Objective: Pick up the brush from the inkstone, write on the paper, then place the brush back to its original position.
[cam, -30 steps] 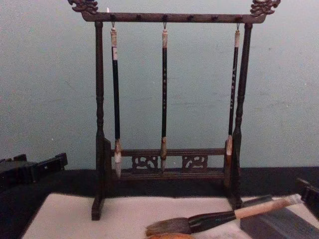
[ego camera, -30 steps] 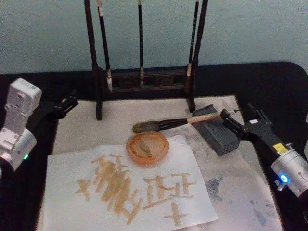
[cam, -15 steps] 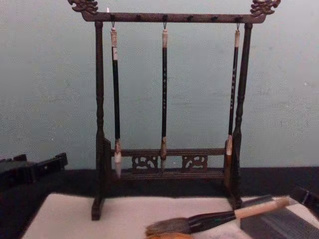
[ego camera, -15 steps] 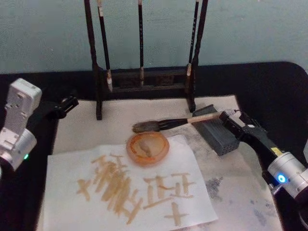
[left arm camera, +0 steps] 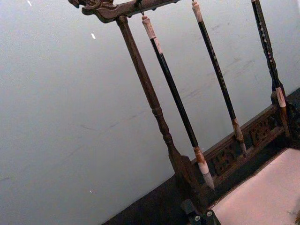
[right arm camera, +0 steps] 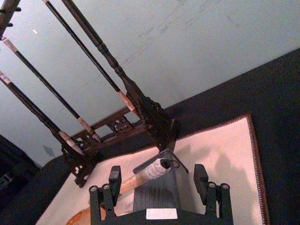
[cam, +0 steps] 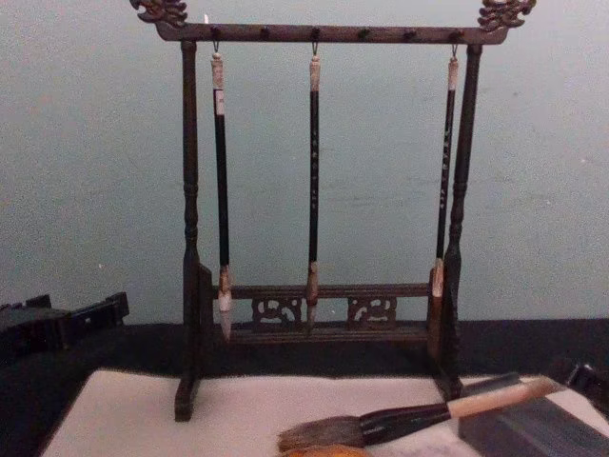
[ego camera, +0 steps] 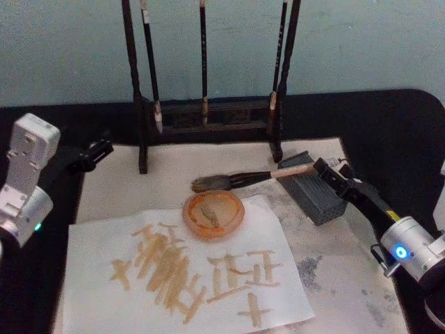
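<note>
The left gripper (ego camera: 92, 153) sits parked by the far left corner of the mat (ego camera: 111, 184); it is open. On the cream mat lies the paper (ego camera: 97, 240), already marked with tan strokes. Behind it stands the rack (ego camera: 208, 115), with three slim brushes (cam: 313, 171) hanging from its top bar.

At the paper's far edge is an orange dish (ego camera: 213, 212). Just behind the dish lies the brush (ego camera: 243, 179), not yet lifted. Its bristles rest low beside the dish, its pale handle slopes up to the right, and its capped end rests on the inkstone (ego camera: 316, 193), which sits on the mat to the right of the paper.

The right gripper (right arm camera: 157, 180) is at that end with its jaws spread wide. Its fingers (right arm camera: 115, 177) stand on either side of the inkstone's top, with the white cap in the gap ahead of them. Nothing is gripped, and whether the gripper touches the cap cannot be told.

The step in hand appears to be the reach for the pick-up, the first of the task. The next move probably calls for a short advance along the handle, so that the fingers bracket the pale shaft rather than the cap and loop. A firm close would follow, then a lift clear of stone and dish before any writing.
</note>
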Controlling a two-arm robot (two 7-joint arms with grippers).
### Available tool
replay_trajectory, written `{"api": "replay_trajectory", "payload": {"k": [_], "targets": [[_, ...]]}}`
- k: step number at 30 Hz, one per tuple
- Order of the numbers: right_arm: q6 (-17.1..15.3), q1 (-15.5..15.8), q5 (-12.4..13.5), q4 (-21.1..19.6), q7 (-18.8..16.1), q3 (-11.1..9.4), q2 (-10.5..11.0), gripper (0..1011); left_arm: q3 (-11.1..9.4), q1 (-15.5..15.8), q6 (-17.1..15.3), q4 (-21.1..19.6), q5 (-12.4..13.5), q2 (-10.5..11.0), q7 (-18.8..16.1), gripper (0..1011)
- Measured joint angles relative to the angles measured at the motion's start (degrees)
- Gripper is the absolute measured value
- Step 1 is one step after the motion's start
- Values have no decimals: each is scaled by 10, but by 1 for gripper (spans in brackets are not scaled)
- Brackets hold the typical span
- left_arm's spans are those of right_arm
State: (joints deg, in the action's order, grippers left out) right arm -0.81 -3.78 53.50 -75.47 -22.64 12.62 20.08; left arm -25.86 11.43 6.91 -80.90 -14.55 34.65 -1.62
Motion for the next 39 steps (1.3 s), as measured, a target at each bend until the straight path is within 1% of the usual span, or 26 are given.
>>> {"api": "replay_trajectory", "payload": {"k": [6, 12, 19, 25, 33, 39], "targets": [[-7, -15, 17, 19, -9, 7, -3, 1001, 0, 0, 0, 0, 0, 0, 0, 1002], [-19, -32, 40, 43, -23, 17, -8, 1002, 0, 0, 0, 0, 0, 0, 0, 1002], [-25, -44, 62, 57, -37, 25, -10, 1001, 0, 0, 0, 0, 0, 0, 0, 1002], [-26, -49, 75, 66, -43, 32, -11, 1001, 0, 0, 0, 0, 0, 0, 0, 1002], [-24, -53, 87, 70, -46, 39, -10, 1001, 0, 0, 0, 0, 0, 0, 0, 1002], [-23, -56, 103, 77, -52, 46, -10, 1001, 0, 0, 0, 0, 0, 0, 0, 1002]]}}
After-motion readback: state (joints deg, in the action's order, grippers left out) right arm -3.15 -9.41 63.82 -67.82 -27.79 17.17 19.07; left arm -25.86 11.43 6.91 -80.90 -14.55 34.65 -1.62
